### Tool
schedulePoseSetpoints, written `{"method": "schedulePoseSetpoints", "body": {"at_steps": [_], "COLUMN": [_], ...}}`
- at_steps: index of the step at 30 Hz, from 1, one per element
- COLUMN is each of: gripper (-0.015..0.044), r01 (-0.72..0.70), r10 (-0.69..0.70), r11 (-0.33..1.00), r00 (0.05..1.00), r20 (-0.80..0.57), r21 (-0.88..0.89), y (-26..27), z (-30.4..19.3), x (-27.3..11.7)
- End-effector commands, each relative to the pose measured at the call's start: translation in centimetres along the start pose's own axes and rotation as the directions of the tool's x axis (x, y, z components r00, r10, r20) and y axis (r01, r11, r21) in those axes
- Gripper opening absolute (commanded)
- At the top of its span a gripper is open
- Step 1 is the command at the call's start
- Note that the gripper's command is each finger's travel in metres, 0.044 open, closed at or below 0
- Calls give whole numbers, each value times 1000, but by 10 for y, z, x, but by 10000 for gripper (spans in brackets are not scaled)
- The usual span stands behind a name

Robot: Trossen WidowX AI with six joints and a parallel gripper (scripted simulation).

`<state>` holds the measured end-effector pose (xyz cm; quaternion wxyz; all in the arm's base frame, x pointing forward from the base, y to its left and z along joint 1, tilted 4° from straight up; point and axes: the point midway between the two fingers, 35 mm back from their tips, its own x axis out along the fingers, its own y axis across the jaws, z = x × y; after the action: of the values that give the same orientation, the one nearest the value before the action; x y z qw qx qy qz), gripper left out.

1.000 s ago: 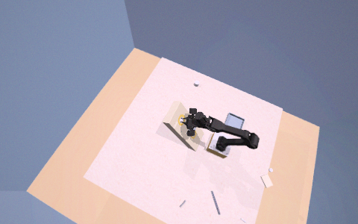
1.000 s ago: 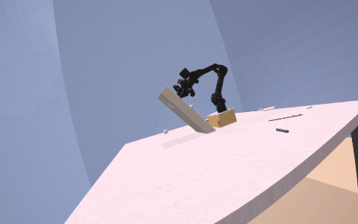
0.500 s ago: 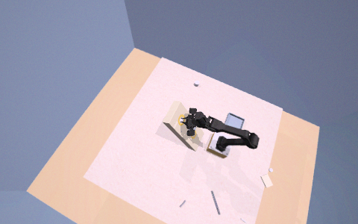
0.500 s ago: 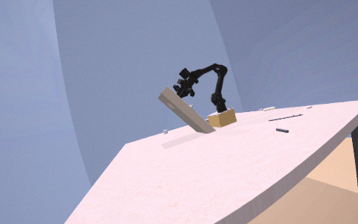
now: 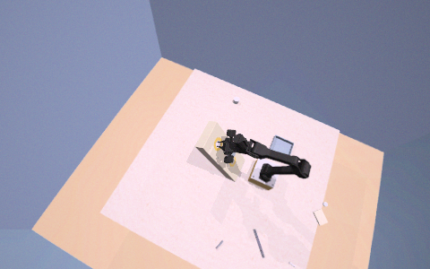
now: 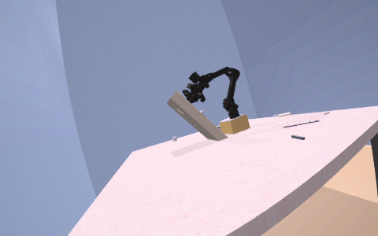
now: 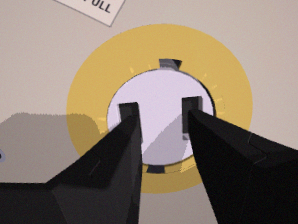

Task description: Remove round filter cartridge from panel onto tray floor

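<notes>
While the claw, part open and gripping nothing, has a tip in each slot of the filter, turn gently before pulling.
</notes>
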<state>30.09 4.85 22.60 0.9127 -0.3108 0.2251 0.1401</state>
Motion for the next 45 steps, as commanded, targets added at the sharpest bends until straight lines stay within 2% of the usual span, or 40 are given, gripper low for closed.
{"method": "schedulePoseSetpoints", "body": {"at_steps": [1,45], "gripper": [98,98], "r01": [-2,-1], "r10": [2,1], "r11": [1000,1000], "r00": [1000,1000], "r20": [3,4], "r21": [-2,-2], "y": [0,1], "z": [0,0], "x": [0,14]}}
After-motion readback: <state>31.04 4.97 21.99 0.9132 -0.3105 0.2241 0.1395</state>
